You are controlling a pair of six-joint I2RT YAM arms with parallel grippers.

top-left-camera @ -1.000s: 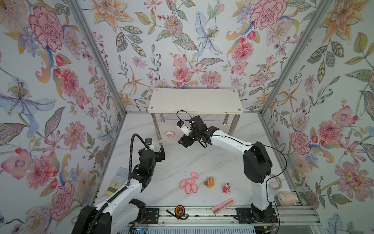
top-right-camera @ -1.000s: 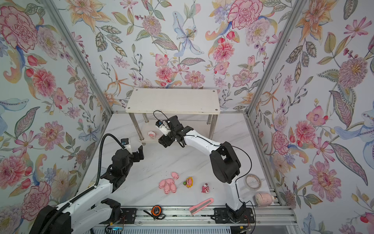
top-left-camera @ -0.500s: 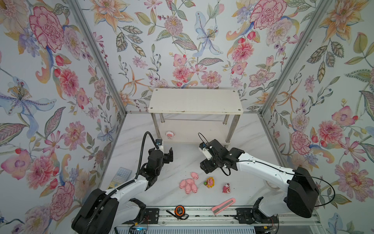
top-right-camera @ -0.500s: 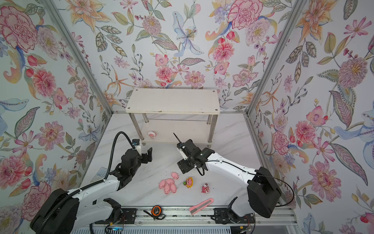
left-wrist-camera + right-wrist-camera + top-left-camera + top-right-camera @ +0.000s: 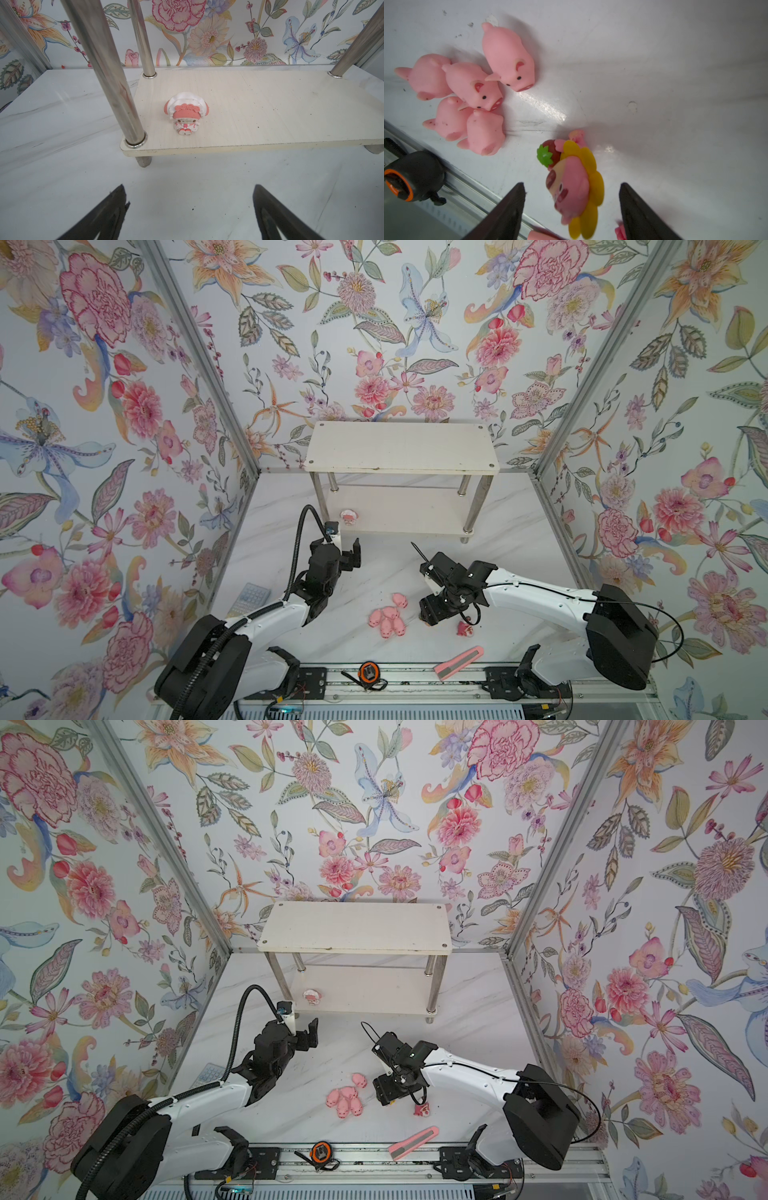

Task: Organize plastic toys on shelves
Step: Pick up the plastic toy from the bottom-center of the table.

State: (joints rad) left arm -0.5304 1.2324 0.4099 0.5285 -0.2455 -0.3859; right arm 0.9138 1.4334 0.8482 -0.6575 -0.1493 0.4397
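Note:
The shelves [image 5: 399, 448] stand at the back, and a whitish round-headed toy [image 5: 348, 517] [image 5: 186, 116] sits upright on the lower board near its left front leg. Several pink pigs [image 5: 386, 620] [image 5: 467, 93] lie bunched on the table front. My right gripper [image 5: 432, 612] [image 5: 572, 185] hangs open over a yellow-flower-maned toy [image 5: 575, 185], one jaw on either side of it with a gap on both. A red-pink toy [image 5: 464, 628] lies just right of that gripper. My left gripper [image 5: 345, 545] [image 5: 189, 186] is open and empty, short of the lower board.
An orange-black tape measure [image 5: 368, 672] and a flat pink-and-grey bar [image 5: 459, 663] lie on the front rail. A grey keypad-like slab [image 5: 251, 597] rests by the left wall. Chrome legs [image 5: 116, 83] flank the lower board.
My right arm has swung from the shelf's lower board back to the table front, over the flower-maned toy, and its jaws have narrowed a little. The left arm has shifted a little to the right.

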